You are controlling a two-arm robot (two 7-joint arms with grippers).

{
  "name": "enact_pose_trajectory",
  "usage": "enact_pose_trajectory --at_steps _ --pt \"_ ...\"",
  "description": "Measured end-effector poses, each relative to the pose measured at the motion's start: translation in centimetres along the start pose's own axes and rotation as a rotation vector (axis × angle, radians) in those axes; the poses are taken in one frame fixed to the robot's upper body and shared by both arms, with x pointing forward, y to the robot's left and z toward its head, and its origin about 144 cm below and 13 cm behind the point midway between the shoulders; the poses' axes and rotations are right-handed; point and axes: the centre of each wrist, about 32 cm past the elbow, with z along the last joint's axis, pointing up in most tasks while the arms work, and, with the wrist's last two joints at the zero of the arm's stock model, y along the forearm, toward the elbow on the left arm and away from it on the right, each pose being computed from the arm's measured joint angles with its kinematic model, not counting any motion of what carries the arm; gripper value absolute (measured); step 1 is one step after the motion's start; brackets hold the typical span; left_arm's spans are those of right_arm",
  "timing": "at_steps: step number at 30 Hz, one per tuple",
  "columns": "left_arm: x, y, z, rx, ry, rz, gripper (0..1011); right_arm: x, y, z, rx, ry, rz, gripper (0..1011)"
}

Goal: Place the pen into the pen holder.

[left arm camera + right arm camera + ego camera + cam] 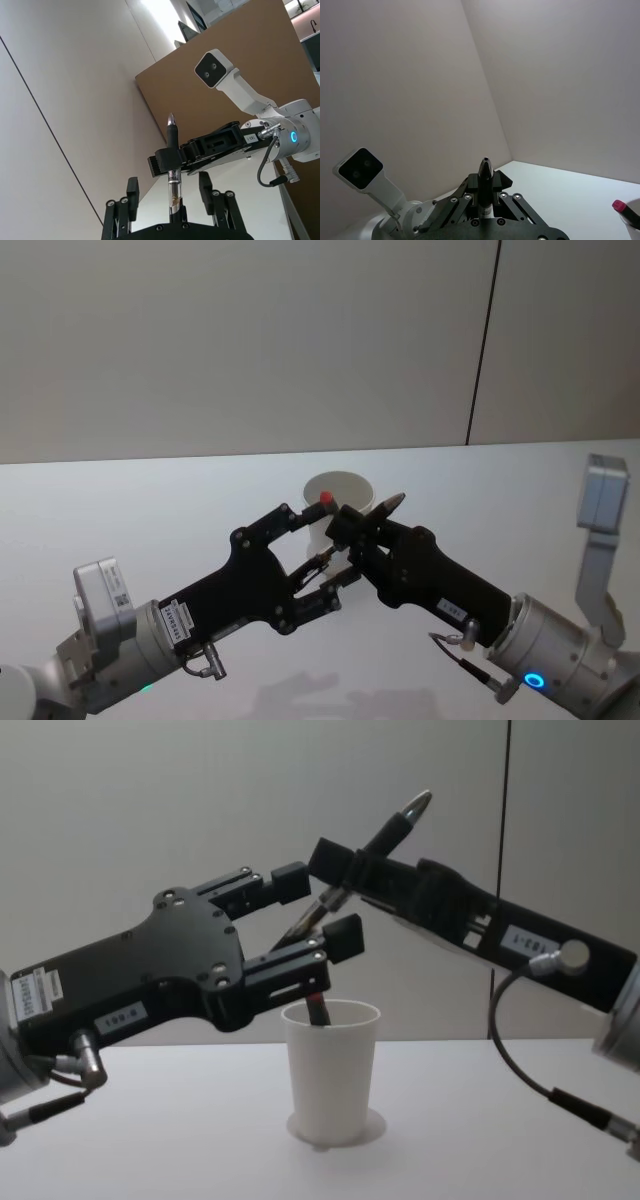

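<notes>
Holding the pen (385, 828) clenched in our right gripper (335, 865) at centre frame above the pen holder (331, 1070), with our left gripper (315, 915) released around it, we judge the next move is lowering it into the cup.

From overhead, the head camera looks down on the cup (338, 502) and bench (150, 510). The chest camera faces the same cup (331, 1070) side-on, close and low. Both wrist cameras look up along their jaws toward the walls.

Soft, even indoor light falls on the pale table (120, 500) and wall (240, 340), with no harsh glare. Faint, diffuse shadows lie on the table beneath the arms in the head view. The chest view is dimmer and slightly soft.
</notes>
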Motion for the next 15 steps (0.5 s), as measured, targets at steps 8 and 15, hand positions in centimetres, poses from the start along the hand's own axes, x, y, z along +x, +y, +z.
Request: enact_pose_trajectory --at_steps 8,15 --pt "0.00 0.00 0.00 0.000 0.000 0.000 965 -0.05 -0.05 0.03 0.003 -0.004 -0.001 132" --pt "0.00 0.00 0.00 0.000 0.000 0.000 1002 -0.11 -0.13 0.07 0.006 -0.010 -0.007 132"
